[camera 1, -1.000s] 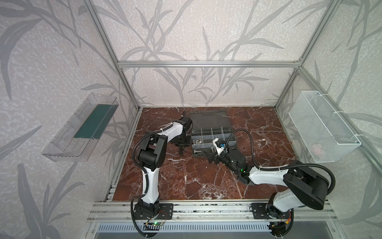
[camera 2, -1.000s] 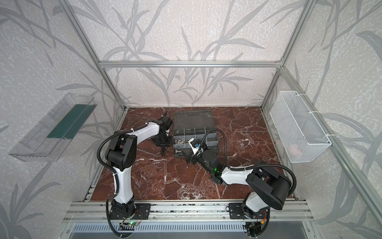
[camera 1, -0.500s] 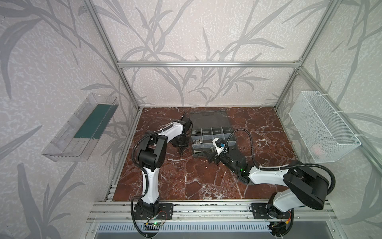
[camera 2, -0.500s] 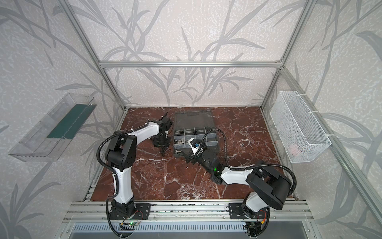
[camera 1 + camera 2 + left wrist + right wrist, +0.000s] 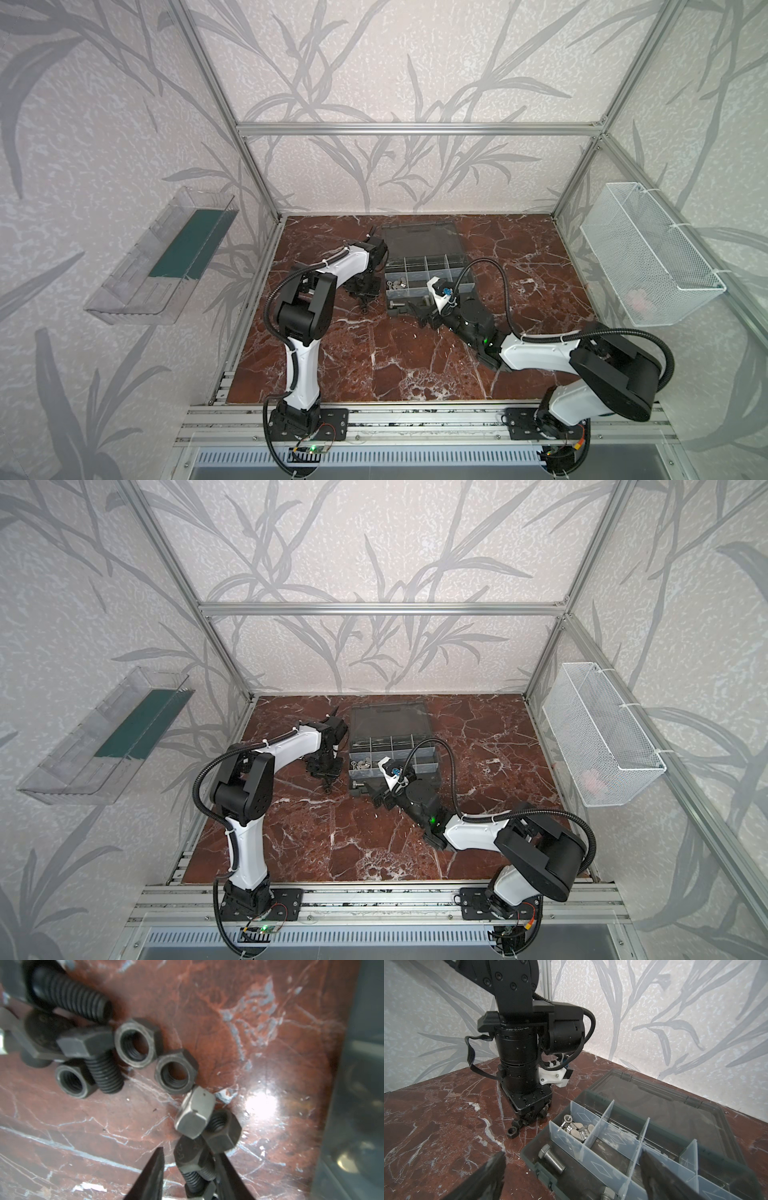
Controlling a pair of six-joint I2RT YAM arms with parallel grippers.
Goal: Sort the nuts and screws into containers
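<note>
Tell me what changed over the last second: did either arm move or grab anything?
The left arm shifted slightly and its pincer closed a little. The left pincer straddles a black screw beside the organizer case, not clamped; the right pincer is open at the case's near edge. Nothing grabbed or released.

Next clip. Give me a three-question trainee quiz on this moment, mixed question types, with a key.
1. True or false: a silver screw lies in a compartment of the organizer case.
2. What sits between the jaws of the left gripper? A) a silver nut B) a black screw C) nothing
3. Fill in: the gripper standing wide open at the case's front edge is the ___ gripper.
Key: 1 true; 2 B; 3 right gripper.
</note>
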